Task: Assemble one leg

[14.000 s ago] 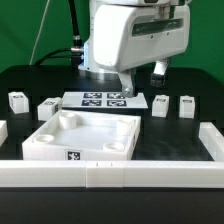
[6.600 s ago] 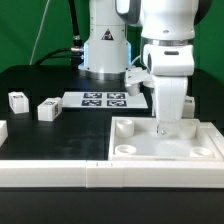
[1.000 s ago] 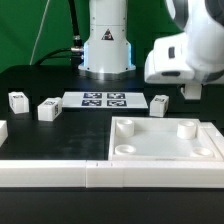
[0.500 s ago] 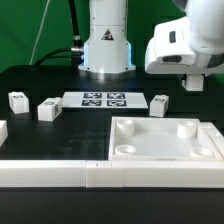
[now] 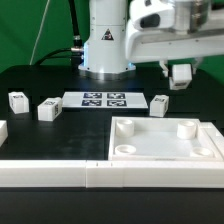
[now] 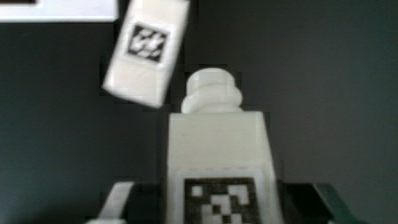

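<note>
**Over the table (image 5: 200, 105), a leg (image 6: 214, 140) in the gripper (image 5: 180, 71)**

At the exterior view's right, beyond the tray (image 5: 165, 160), the gripper is clamped on the leg. Its fingers (image 6: 118, 200) press the flat sides at the tag (image 6: 215, 197) end, so the round peg (image 6: 214, 88) at the other end sticks out free. That hold makes sense. The peg is presumably what enters a socket (image 5: 186, 129), so it has to be left uncovered.

The leg hangs clear of everything, near a loose leg (image 5: 160, 104) that sits on the table beside the marker board (image 5: 103, 99). The wrist view shows that loose leg just past the peg, not touching. Two more legs (image 5: 17, 100) sit well apart at the exterior view's left.

No leg stands in the tray, so the job looks early. Next, I judge, the leg must be brought peg-down over a socket. A tilted entry could jam it.
</note>
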